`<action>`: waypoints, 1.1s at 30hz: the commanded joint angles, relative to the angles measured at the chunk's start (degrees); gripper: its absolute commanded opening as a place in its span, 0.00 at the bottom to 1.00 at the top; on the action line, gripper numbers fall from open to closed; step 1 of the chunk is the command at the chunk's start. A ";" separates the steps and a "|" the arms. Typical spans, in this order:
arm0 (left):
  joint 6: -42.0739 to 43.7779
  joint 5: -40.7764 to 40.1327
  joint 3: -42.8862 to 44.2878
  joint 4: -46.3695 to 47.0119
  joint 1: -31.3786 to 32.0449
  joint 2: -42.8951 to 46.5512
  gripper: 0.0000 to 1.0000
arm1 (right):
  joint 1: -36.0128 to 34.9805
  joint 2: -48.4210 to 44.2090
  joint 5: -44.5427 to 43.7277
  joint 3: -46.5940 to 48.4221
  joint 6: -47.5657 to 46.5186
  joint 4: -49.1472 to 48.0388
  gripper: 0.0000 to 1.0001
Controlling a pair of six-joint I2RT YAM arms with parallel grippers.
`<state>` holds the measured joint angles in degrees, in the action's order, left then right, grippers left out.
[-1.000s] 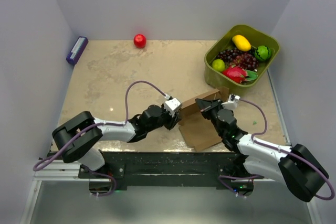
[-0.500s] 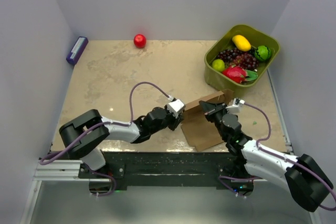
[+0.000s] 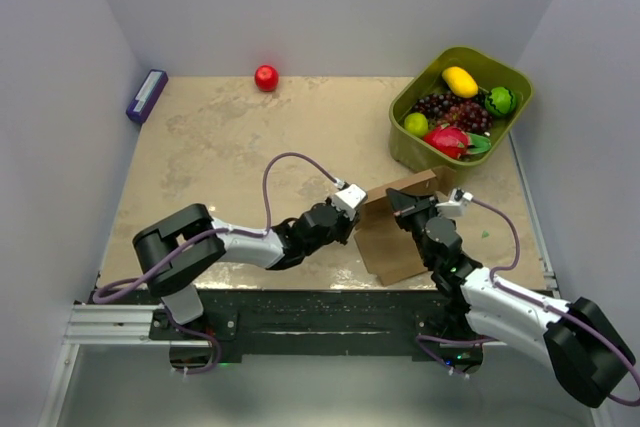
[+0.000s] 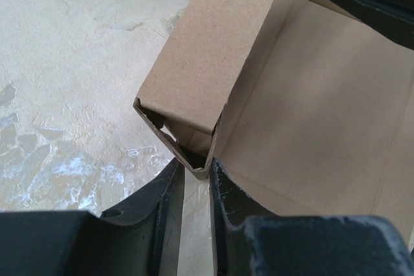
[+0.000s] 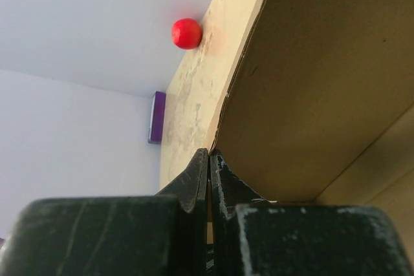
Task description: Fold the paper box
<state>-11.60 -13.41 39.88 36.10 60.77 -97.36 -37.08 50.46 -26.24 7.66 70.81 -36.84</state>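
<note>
Pinching paper box [image 5: 310,95] wall, right claw [image 5: 209,156]

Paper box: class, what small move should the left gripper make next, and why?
Probably nudge the left gripper forward and close it firmly. One folded-up wall corner of the paper box sits only just between its fingertips, and a firm pinch cannot be confirmed. The right gripper is shut on another raised panel, which should steady the box.

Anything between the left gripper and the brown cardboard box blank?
Nothing visible. The left gripper has its tips straddling a folded corner of the brown cardboard box blank; the right gripper pinches a panel edge.
</note>
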 commanded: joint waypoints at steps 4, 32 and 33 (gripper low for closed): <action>-4.22 -5.31 6.08 1.87 2.94 -3.45 0.22 | -0.89 -0.10 0.58 -1.42 1.52 4.32 0.00; -11.43 -19.37 14.88 1.96 4.18 -9.34 0.06 | -1.15 0.17 -1.09 -3.00 6.01 7.92 0.00; -11.61 -19.90 15.05 1.96 4.18 -9.60 0.04 | -1.07 0.43 -1.18 -2.83 6.27 8.01 0.00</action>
<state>-21.06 -30.04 51.05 33.10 63.94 -106.34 -36.95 49.08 -30.55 6.24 76.34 -36.03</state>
